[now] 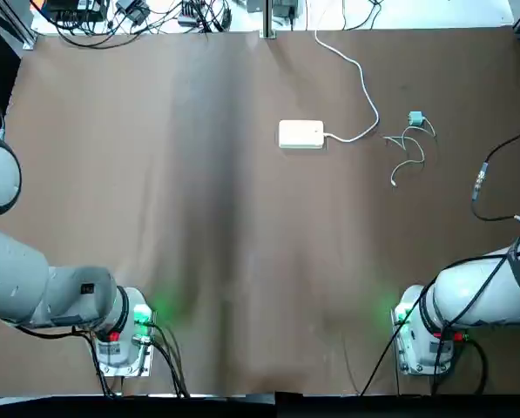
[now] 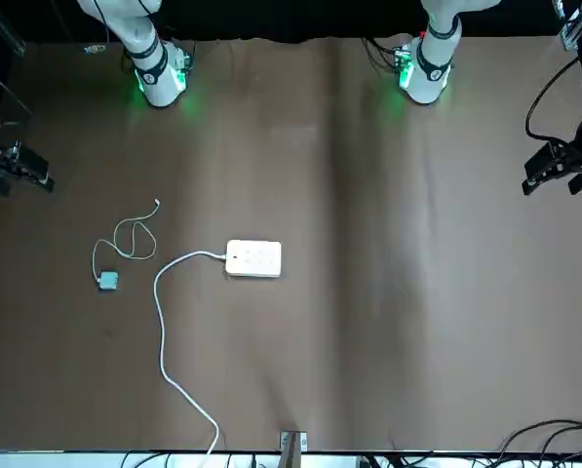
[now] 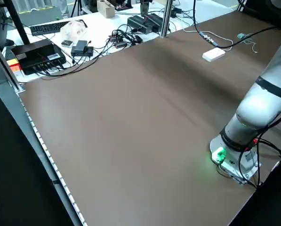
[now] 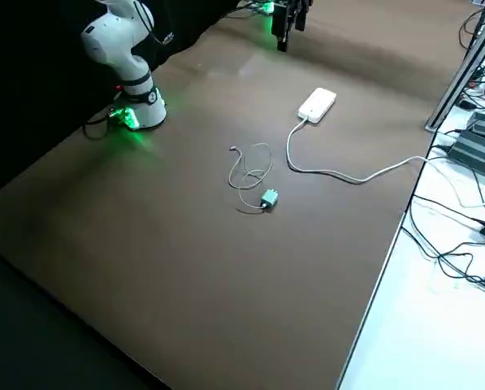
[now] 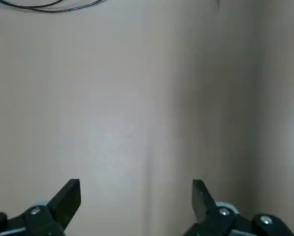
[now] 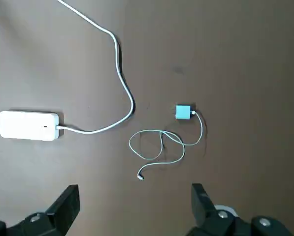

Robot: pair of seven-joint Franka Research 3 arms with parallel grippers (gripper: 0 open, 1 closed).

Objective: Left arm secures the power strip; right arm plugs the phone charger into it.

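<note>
Right wrist view: my right jaws point(image 6: 136, 209) stand apart above the table point(image 6: 265, 123), with the white power strip point(image 6: 28, 125) and the teal phone charger point(image 6: 182, 112) lying beyond them, untouched. My left jaws point(image 5: 137, 209), also apart, hover over bare table, well away from both.

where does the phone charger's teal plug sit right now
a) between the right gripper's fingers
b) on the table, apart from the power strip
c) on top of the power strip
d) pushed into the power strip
b: the phone charger lies on the table with its thin cable loosely looped, and bare tabletop separates it from the power strip.
</note>
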